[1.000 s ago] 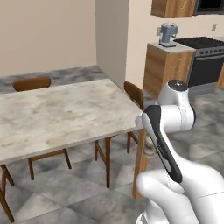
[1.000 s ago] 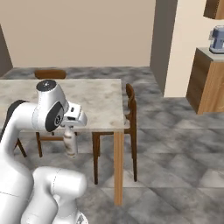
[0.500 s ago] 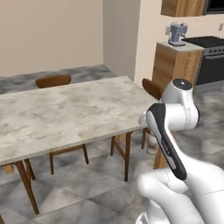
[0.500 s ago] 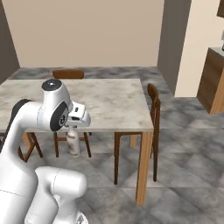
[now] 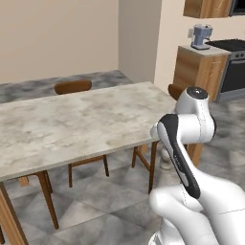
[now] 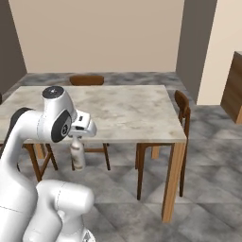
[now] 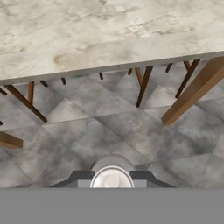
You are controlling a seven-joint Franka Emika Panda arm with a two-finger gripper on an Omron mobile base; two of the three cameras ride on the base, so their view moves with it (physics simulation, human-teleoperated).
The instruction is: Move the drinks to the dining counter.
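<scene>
Marble covers the long table (image 5: 72,124) that spreads across the left base view, with wooden legs under it and a chair (image 5: 72,87) tucked in at the far side. The white arm (image 5: 184,139) folds up in front of the table's right corner, and a pale bottle (image 5: 166,162) shows low down just behind it, beside the table leg. At the back right stands a wooden cabinet (image 5: 201,72) with a blue-grey coffee machine (image 5: 201,37) on top. From the right base view the table (image 6: 127,111) lies ahead with chairs on its far and right sides; the gripper (image 6: 78,137) hangs below the arm's wrist, just short of the table's near edge, and its fingers are clamped on the neck of the bottle (image 6: 77,156), which hangs upright under the level of the tabletop, above the tiled floor (image 6: 203,198). Looking along the hand, the bottle's whitish round top (image 7: 112,179) sits between the dark fingers (image 7: 81,176) at the bottom, with the table's edge (image 7: 109,68) above it and the floor between.
</scene>
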